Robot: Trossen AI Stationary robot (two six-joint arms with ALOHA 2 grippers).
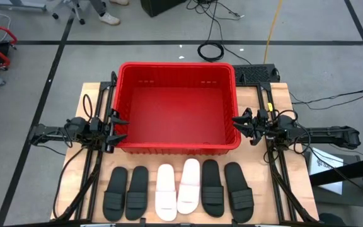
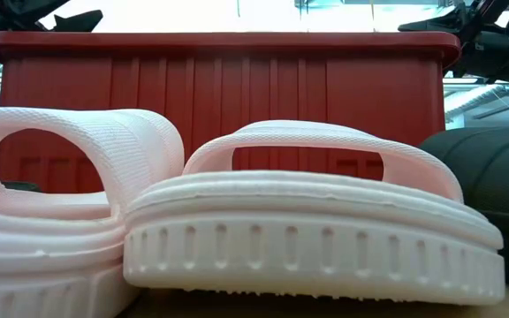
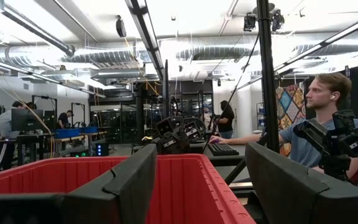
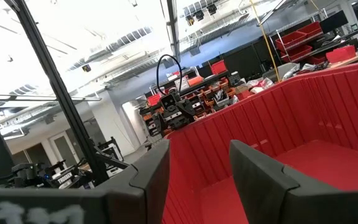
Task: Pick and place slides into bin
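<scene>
Six slides lie side by side near the table's near edge: two black ones (image 1: 126, 191) at the left, two white ones (image 1: 177, 188) in the middle, two black ones (image 1: 225, 188) at the right, all resting on their soles. The white pair (image 2: 307, 230) fills the low view. The red bin (image 1: 178, 107) stands at the table's middle, behind them. My left gripper (image 1: 120, 129) is open at the bin's left wall, near its near corner. My right gripper (image 1: 239, 125) is open at the bin's right wall. Both hold nothing.
The bin's inside (image 4: 328, 155) shows nothing in it. Cables (image 1: 212, 50) and a dark box (image 1: 256, 73) lie beyond the table's far edge. A person (image 3: 319, 124) sits at a desk beyond the table; others stand farther off.
</scene>
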